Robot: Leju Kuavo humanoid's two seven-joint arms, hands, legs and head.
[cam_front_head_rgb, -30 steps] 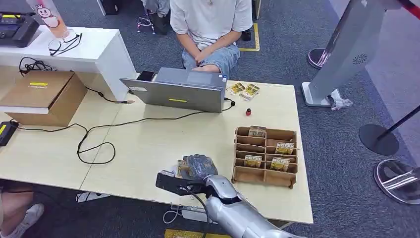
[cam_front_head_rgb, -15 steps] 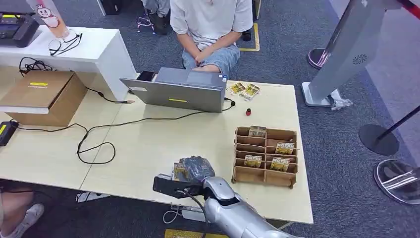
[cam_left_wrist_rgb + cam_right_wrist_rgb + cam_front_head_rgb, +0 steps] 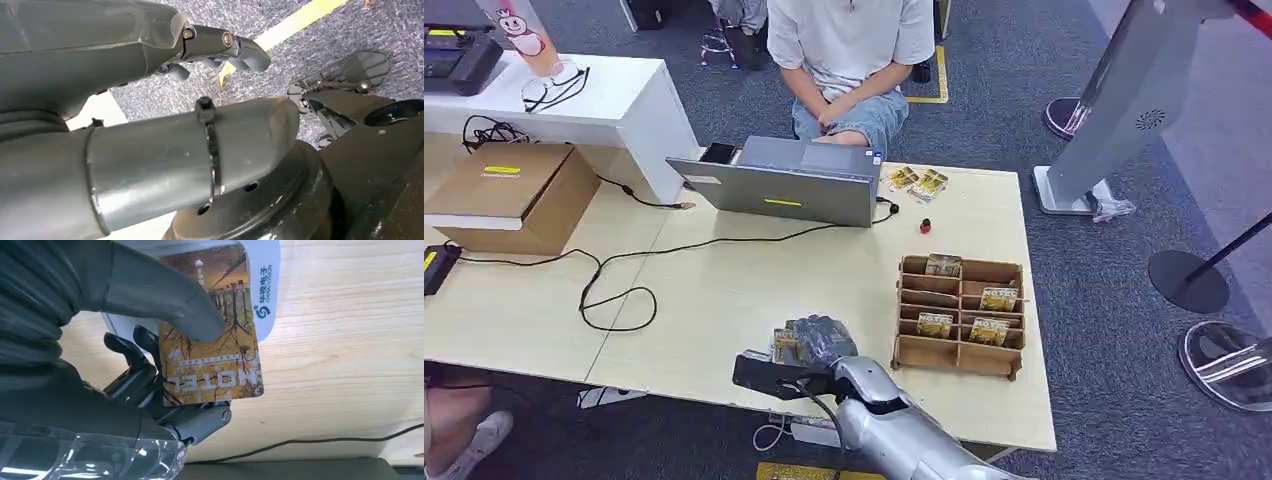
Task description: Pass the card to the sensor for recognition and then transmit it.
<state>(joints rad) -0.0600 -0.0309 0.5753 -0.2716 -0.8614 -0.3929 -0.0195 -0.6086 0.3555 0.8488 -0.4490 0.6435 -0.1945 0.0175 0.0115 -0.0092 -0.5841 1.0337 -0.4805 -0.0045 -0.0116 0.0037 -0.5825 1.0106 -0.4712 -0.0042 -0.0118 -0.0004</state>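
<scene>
right hand [image 3: 822, 340] pinches card [image 3: 210, 340] thumb-on-top | card now flat over white sensor [image 3: 267, 285] at near desk [image 3: 724, 290] edge, slid slightly leftward onto it | reading step underway, handover pending | left hand [image 3: 220, 45] hangs, fingers loosely curled, empty

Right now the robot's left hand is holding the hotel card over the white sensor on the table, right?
Not quite: it is the right hand that holds the hotel card over the white sensor on the table. The right wrist view shows the thumb pressing the card against the fingers, and the head view shows the arm coming in on the robot's right.
</scene>
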